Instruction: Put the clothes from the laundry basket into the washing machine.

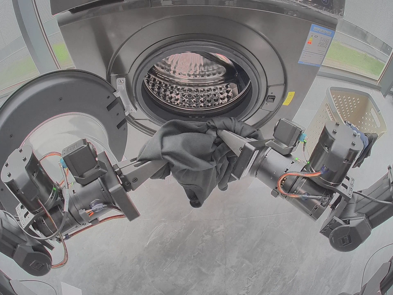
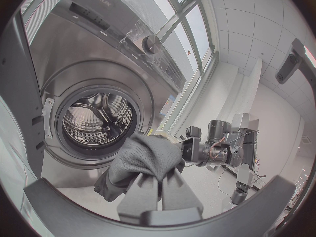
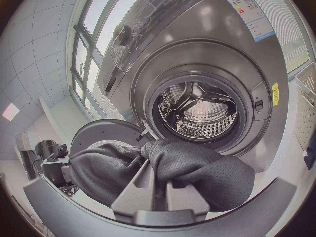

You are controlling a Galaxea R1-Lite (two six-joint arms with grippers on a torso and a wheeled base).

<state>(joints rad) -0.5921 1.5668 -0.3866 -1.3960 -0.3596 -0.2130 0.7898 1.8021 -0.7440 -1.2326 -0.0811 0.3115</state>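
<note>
Left gripper (image 1: 159,167) and right gripper (image 1: 222,134) pinch tight on one dark garment (image 1: 192,154), held before the open washing machine (image 1: 196,29).
Grey marbled floor (image 1: 213,246), windows (image 1: 360,54) behind; the crumpled mesh fabric sags between both; laundry basket (image 1: 348,103) at right.

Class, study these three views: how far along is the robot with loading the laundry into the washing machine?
Done: the washer door stands open. In hand: the left gripper and right gripper are both shut on one dark grey garment, held before the opening. Left: the drum shows bare metal, so this garment must go in, and more dark clothing hangs at the laundry basket rim.
</note>
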